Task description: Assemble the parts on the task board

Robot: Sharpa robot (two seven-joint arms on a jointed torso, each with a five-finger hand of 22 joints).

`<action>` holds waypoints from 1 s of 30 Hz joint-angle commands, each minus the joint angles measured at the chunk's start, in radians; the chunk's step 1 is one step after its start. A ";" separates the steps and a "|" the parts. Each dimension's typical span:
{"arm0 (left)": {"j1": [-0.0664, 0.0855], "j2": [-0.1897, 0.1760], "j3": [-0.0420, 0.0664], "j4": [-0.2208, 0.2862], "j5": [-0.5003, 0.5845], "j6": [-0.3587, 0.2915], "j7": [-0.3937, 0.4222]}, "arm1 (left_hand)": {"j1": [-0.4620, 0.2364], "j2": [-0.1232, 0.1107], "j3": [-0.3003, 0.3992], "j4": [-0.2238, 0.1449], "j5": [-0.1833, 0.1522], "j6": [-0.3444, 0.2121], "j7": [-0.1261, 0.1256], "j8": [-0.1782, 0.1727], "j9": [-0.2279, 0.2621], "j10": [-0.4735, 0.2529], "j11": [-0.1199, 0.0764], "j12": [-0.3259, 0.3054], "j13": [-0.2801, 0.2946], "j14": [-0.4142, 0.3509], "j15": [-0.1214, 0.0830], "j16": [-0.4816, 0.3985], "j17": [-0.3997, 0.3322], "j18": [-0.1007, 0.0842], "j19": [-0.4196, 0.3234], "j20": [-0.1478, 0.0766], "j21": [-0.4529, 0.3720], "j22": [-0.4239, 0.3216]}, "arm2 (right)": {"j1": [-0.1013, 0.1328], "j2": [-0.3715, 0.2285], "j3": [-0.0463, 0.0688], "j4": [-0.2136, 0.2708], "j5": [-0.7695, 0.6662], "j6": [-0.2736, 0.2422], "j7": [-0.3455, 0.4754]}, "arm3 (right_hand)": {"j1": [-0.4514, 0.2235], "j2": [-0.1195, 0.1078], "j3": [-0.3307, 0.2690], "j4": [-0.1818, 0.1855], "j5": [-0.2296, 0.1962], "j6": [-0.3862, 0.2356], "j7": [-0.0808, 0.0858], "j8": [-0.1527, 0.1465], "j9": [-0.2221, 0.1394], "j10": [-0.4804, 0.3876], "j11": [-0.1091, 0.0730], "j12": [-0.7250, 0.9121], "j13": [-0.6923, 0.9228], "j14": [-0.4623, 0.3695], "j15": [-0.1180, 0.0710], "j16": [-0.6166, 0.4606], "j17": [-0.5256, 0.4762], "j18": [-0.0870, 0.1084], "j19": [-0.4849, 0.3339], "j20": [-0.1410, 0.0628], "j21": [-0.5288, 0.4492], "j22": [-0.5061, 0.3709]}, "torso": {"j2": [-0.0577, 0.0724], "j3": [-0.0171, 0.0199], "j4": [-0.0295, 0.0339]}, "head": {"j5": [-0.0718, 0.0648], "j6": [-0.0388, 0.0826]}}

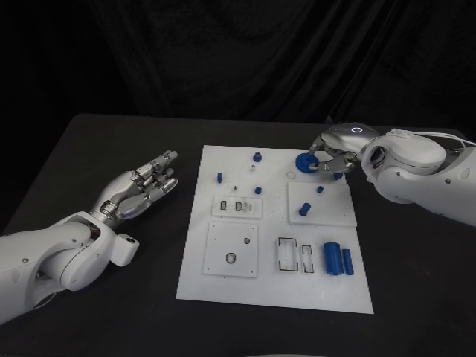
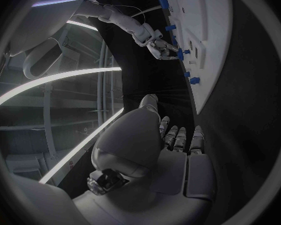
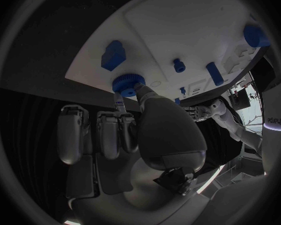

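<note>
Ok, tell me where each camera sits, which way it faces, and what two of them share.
Head view: on the robot's head, looking down at the black table and white task board; both arms enter, left hand beside the board, right hand at its far edge.
Left wrist view: behind the left hand, looking along the board towards the right hand.
Right wrist view: behind the right hand, facing the board.
Shared: head and right wrist views both show the round blue part at the right hand's fingers.
</note>
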 commanded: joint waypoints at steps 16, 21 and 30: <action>0.003 0.000 0.000 -0.002 -0.003 0.013 0.167 | 0.012 0.004 0.008 -0.002 0.004 -0.006 0.008 0.000 0.000 -0.003 0.009 -0.002 -0.001 0.000 0.008 -0.007 -0.001 0.007 -0.001 0.008 -0.006 -0.002 | -0.011 -0.020 -0.008 0.025 -0.002 -0.116 0.041 | -0.006 0.005 0.036 -0.056 0.261 0.054 -0.036 0.131 0.200 0.104 -0.029 0.003 0.263 0.104 -0.031 0.003 0.263 -0.016 0.057 -0.025 0.047 0.209 | 0.000 0.0005 0.0004 | 0.005 0.003; 0.003 -0.003 0.000 0.001 -0.003 0.010 0.175 | 0.012 0.004 0.009 -0.002 0.004 -0.004 0.008 0.000 0.000 -0.002 0.009 -0.001 -0.001 0.000 0.008 -0.007 -0.001 0.007 -0.001 0.009 -0.006 -0.002 | 0.007 -0.035 -0.008 0.056 -0.002 -0.138 0.048 | -0.011 0.004 0.045 -0.059 0.283 0.050 -0.031 0.138 0.216 0.104 -0.026 0.003 0.263 0.104 -0.030 0.003 0.263 -0.018 0.063 -0.026 0.055 0.215 | 0.000 0.0004 0.0016 | 0.006 0.003; 0.003 -0.006 0.000 0.007 -0.003 0.009 0.180 | 0.013 0.003 0.010 -0.003 0.006 0.002 0.009 0.001 0.001 0.001 0.009 -0.001 0.000 0.000 0.008 -0.007 -0.001 0.008 -0.001 0.010 -0.006 -0.002 | 0.042 -0.055 -0.008 0.122 -0.002 -0.143 0.049 | -0.024 0.003 0.052 -0.054 0.271 0.040 -0.027 0.137 0.227 0.104 -0.022 0.003 0.263 0.104 -0.027 0.003 0.263 -0.026 0.079 -0.023 0.080 0.234 | 0.000 -0.0002 0.0013 | 0.007 0.003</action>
